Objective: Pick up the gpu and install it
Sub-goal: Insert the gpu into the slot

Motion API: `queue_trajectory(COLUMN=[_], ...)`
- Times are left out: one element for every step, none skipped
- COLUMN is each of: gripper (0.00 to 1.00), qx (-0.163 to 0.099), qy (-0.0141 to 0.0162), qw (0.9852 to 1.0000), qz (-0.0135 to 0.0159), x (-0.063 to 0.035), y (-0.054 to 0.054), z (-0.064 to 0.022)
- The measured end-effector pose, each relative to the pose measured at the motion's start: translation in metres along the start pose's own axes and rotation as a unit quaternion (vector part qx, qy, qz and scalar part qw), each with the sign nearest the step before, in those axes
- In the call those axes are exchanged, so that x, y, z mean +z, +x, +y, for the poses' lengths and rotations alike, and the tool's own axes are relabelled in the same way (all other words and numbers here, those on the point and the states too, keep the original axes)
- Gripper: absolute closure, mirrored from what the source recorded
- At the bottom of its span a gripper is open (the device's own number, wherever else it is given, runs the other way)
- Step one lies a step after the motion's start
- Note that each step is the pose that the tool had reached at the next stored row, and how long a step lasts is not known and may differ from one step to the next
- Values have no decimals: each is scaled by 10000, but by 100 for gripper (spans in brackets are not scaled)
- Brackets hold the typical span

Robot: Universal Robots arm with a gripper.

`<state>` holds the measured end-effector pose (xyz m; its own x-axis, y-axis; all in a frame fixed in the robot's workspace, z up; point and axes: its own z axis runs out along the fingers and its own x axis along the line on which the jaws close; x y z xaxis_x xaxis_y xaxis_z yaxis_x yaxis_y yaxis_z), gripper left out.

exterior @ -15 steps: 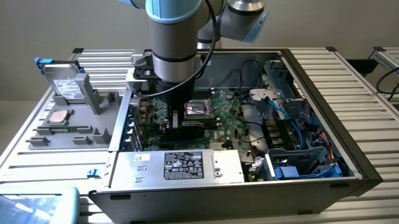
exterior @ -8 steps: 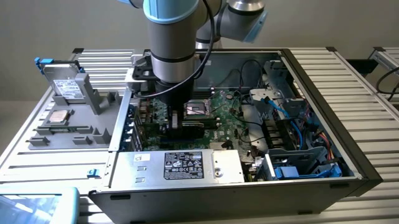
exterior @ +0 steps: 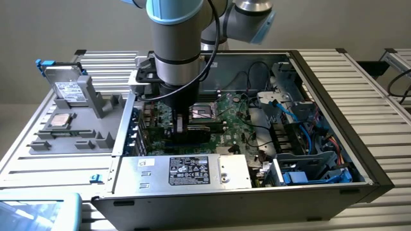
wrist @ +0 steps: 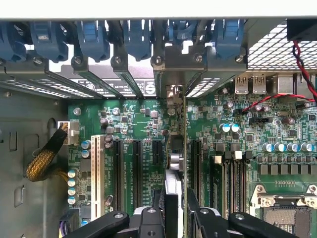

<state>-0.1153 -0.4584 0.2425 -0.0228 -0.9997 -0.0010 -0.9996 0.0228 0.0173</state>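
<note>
The gripper (wrist: 174,208) is closed partway on the gpu (wrist: 177,148), held edge-on directly above the motherboard (wrist: 143,124), between its expansion slots. Risk: if the card's edge sits off the slot line, downward pressure could bend it. The bracket end may snag the rear slot covers (wrist: 124,74) beyond the motherboard.

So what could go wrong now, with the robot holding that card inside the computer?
The gripper holds the gpu on edge above the green motherboard. If the card isn't lined up with a slot, pushing could bend it or scrape the small parts beside it. Its metal end could also catch on the case's back slots.
</note>
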Motion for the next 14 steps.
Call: queue_trajectory(gripper=[72, 72, 72, 72, 72, 72, 72, 72, 72, 72, 72, 72, 72, 72], qx=[1, 1, 0, 0, 0, 0, 1, 1, 0, 0, 0, 0, 0, 0], qy=[0, 0, -1, -1, -1, -1, -1, -1, -3, -5, -4, -3, -3, -3], qw=[10000, 10000, 10000, 10000, 10000, 10000, 10000, 10000, 10000, 10000, 10000, 10000, 10000, 10000], qz=[0, 0, 0, 0, 1, 0, 0, 1, 0, 0, 1, 0, 0, 0], x=[0, 0, 0, 0, 0, 0, -1, -1, -1, -1, -1, -1, -1, -1], y=[0, 0, 0, 0, 0, 0, 0, 0, -1, 0, 0, 0, 0, -1], z=[-1, -1, -3, -5, -8, -10, -11, -13, -21, -26, -27, -28, -29, -29])
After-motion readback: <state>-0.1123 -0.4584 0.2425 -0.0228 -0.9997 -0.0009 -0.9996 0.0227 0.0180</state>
